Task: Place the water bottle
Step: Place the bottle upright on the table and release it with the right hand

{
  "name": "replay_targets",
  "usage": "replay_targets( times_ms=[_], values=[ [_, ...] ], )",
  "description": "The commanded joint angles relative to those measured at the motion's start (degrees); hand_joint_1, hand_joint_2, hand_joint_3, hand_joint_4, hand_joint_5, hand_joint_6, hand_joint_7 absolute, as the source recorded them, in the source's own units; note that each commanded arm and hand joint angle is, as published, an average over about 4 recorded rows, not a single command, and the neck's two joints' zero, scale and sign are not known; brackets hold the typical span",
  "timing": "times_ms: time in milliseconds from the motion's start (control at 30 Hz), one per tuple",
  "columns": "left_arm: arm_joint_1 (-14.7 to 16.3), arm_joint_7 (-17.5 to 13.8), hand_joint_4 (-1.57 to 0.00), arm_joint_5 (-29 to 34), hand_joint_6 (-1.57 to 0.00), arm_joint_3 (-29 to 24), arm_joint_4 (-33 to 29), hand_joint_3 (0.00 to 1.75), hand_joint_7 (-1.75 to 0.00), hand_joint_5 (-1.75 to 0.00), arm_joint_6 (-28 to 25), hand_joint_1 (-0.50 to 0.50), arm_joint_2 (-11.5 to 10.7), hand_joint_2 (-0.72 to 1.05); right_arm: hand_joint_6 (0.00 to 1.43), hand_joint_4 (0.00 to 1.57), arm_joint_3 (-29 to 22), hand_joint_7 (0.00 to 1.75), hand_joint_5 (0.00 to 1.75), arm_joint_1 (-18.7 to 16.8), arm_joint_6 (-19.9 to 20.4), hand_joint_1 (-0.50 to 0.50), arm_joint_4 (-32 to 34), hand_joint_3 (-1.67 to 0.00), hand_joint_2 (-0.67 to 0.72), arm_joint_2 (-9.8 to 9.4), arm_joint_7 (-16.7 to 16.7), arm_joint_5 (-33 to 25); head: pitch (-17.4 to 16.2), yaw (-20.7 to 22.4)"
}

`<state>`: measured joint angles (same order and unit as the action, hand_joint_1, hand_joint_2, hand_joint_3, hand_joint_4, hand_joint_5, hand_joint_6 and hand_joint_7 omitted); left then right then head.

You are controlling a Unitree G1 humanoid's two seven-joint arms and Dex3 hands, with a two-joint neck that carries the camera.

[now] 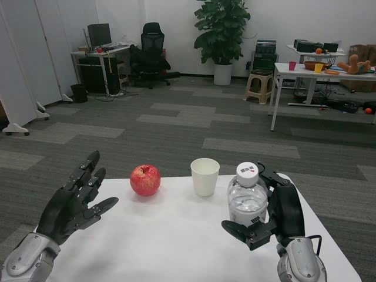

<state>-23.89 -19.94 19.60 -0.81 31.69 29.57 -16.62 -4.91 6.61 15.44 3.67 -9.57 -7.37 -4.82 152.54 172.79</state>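
My right robot hand (276,214) grasps the water bottle (247,197) upright on the tabletop (170,247), beside the cup (205,176) — clear plastic, likely slick and squashy, so I hold mid-body — left robot hand (76,202) released

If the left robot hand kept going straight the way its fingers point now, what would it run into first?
Probably nothing: the left robot hand is open, fingers aimed up and slightly right, toward the table's far edge. The apple sits to the right of that line, though depth is hard to judge from this one view.
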Motion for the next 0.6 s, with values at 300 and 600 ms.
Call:
replay_targets(
  times_ms=[300, 600],
  values=[
    [-0.19, 0.16, 0.00, 0.43, 0.00, 0.17, 0.56, 0.09, 0.00, -0.10, 0.67, -0.50, -0.26, 1.05, 1.31, 1.46, -0.37, 1.33, 1.65, 1.54, 1.53, 0.39, 0.74, -1.27, 0.09, 0.16, -0.28, -0.85, -0.53, 0.10],
    [0.01, 0.16, 0.00, 0.43, 0.00, 0.19, 0.56, 0.07, 0.00, -0.10, 0.67, -0.50, -0.35, 1.05, 1.31, 1.43, -0.17, 1.33, 1.65, 1.49, 1.26, 0.42, 0.68, -1.27, 0.09, 0.16, -0.28, -0.90, -0.62, 0.05]
  ],
)
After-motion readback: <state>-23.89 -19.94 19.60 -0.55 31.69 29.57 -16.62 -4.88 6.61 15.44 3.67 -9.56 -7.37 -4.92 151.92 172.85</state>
